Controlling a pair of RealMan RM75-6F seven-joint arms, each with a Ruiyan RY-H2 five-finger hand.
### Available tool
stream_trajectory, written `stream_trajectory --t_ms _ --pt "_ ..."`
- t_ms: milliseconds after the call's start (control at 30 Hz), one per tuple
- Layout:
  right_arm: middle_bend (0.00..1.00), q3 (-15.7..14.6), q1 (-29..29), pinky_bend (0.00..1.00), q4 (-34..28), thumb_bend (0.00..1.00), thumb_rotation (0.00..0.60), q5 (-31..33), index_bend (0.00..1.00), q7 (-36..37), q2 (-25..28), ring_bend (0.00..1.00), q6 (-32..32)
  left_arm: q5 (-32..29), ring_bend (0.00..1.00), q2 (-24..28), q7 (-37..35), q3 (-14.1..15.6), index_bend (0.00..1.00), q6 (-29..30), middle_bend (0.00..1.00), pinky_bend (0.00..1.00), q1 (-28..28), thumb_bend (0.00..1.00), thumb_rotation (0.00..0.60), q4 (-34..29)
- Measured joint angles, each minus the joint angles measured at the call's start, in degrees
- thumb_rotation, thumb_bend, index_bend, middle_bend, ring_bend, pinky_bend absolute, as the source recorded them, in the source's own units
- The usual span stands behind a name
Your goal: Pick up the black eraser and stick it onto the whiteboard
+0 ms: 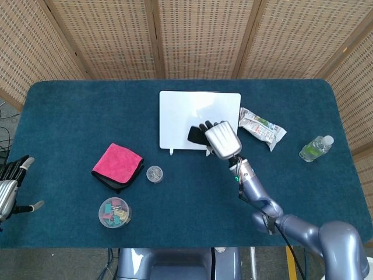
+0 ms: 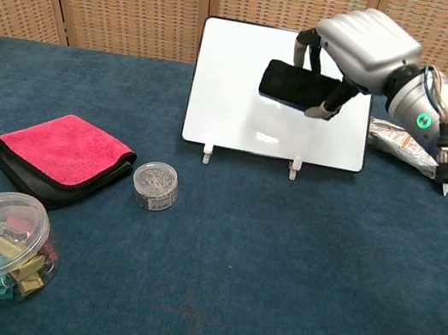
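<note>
The black eraser [image 2: 295,85] is being gripped between the thumb and fingers of the right hand [image 2: 363,44] and is being held in front of the upper part of the whiteboard [image 2: 243,110]; contact with its surface cannot be told. The whiteboard is being propped upright on the blue table [image 2: 275,272]. The left hand [image 1: 9,186] is being kept at the table's left edge, fingers apart and nothing held.
</note>
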Motion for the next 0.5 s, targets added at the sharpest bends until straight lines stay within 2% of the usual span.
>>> stream_trajectory --t_ms 267,433,500 --pt "0.68 2.6 5.5 0.79 14.8 0.47 0.6 2.3 0.59 3.3 -6.3 0.75 -2.6 -2.5 0.0 -0.4 0.4 -0.8 0.0 -1.5 0.0 0.0 -0.6 0.0 0.6 0.7" --pt "0.68 2.4 7.3 0.79 20.3 0.47 0.6 2.8 0.59 6.0 -9.2 0.75 -3.6 -3.0 0.0 -0.4 0.3 -1.1 0.0 -1.8 0.0 0.0 -0.7 0.0 0.6 0.7" --pt "0.66 2.3 8.0 0.79 22.5 0.42 0.6 3.0 0.59 7.4 -10.6 0.75 -3.8 -3.2 0.0 -0.3 0.2 -1.1 0.0 -2.0 0.0 0.0 -0.8 0.0 0.6 0.8"
